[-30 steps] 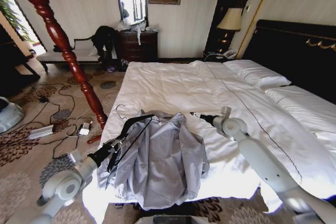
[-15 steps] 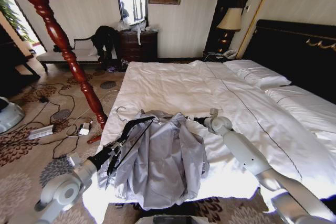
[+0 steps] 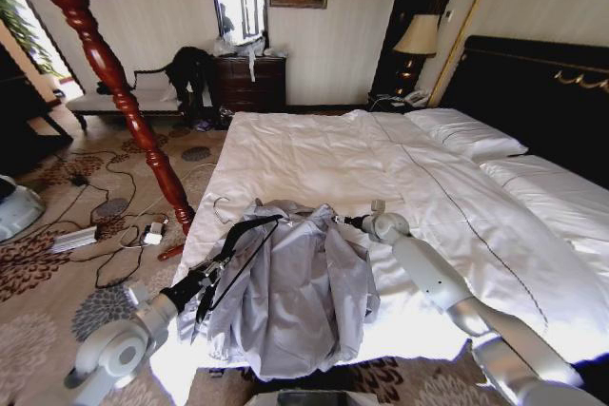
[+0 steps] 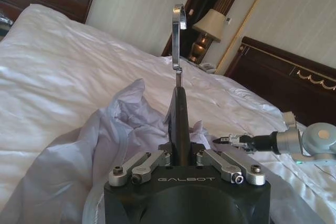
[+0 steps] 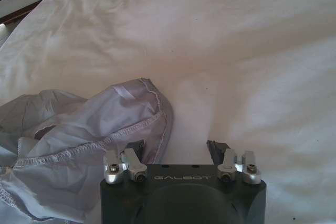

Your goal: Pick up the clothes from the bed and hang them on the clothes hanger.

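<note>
The clothes, a light grey-blue shirt (image 3: 290, 287), lie crumpled at the foot of the bed (image 3: 314, 154). A dark clothes hanger (image 3: 238, 240) with a silver hook (image 3: 221, 204) rests across the shirt's left side. My left gripper (image 3: 209, 271) is shut on it. In the left wrist view the hanger (image 4: 181, 119) stands straight up from the shut left gripper (image 4: 181, 156), its hook (image 4: 179, 17) on top. My right gripper (image 3: 341, 220) is open at the shirt's right edge. In the right wrist view the shirt's hem (image 5: 110, 124) lies against one finger (image 5: 135, 148) of the right gripper (image 5: 176, 148).
A red-brown wooden coat stand (image 3: 114, 73) rises left of the bed. Cables and a power strip (image 3: 76, 235) litter the carpet. A bench with a black garment heap (image 3: 186, 68) and a dresser (image 3: 247, 83) stand at the far wall. Pillows (image 3: 466, 130) and the dark headboard (image 3: 542, 92) are at right.
My right gripper has moved left across the duvet to the shirt's edge. The left arm has held the hanger in much the same place.
</note>
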